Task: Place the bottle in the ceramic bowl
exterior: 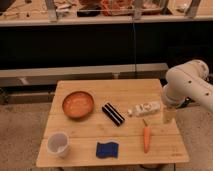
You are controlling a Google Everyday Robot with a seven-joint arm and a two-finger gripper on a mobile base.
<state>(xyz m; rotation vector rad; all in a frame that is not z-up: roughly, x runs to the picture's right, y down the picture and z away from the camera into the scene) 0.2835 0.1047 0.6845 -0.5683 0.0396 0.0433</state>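
The small white bottle (145,108) with a reddish-orange label lies on its side on the right part of the wooden table (90,131). The round orange-brown ceramic bowl (78,104) sits on the left part of the table, with nothing visible inside it. My gripper (170,115) hangs from the white arm (187,86) at the table's right edge, just to the right of the bottle's end. It does not touch the bottle.
A black bar with white stripes (113,113) lies between bowl and bottle. A carrot (146,138) lies in front of the bottle. A blue sponge (107,149) and a white translucent cup (58,144) sit near the front edge. Dark shelving stands behind the table.
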